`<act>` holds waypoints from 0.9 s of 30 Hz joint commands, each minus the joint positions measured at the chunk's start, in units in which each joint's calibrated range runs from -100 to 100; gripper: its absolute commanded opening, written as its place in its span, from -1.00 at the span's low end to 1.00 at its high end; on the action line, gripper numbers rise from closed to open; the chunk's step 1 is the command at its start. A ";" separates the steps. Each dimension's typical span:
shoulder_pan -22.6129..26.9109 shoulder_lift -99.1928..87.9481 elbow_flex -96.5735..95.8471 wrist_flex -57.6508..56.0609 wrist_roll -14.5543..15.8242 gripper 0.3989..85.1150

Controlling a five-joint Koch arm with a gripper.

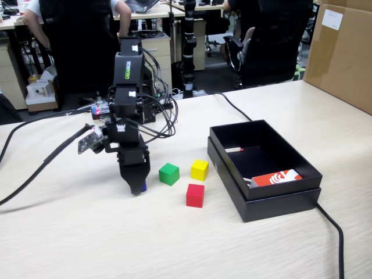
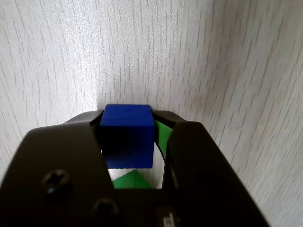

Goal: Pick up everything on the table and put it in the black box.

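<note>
Pale beige wood-grain worktop (image 1: 174, 244) fills the fixed view, with a big brown carton (image 1: 343, 55) at the far right edge. Right of centre sits the black box (image 1: 229, 168), shallow and matte, holding a red-and-white card (image 1: 278, 177) against its near wall and no cubes. Black cables (image 1: 35, 168) trail across the left side, and another runs past the box's near right corner.

Left of the box stands the black arm (image 1: 128, 99), tilted down so that its jaws (image 1: 138, 187) reach the worktop. Three cubes lie loose between arm and box: the green cube (image 1: 169, 174) just right of the jaws, the yellow cube (image 1: 199, 170) further right and near the box, and the red cube (image 1: 195, 195) nearest the camera. They sit apart from one another.

Smallest of all to make out in the fixed view is the blue cube (image 2: 128, 137); only a sliver shows at the jaw tips. The wrist view shows it squarely between the two black jaws, which flank its left and right faces closely; I cannot tell whether they are pressing it yet.

These cubes look light, rigid and smooth-faced, so a modest squeeze on two opposite flat faces, centred, should hold. A corner grip would likely let one twist out.
</note>
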 commanded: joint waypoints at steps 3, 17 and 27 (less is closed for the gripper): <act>-0.05 -7.51 2.21 -0.55 -0.20 -0.91; 21.54 -26.78 19.26 -9.97 8.74 -0.90; 26.86 6.72 29.59 -9.97 12.60 -0.90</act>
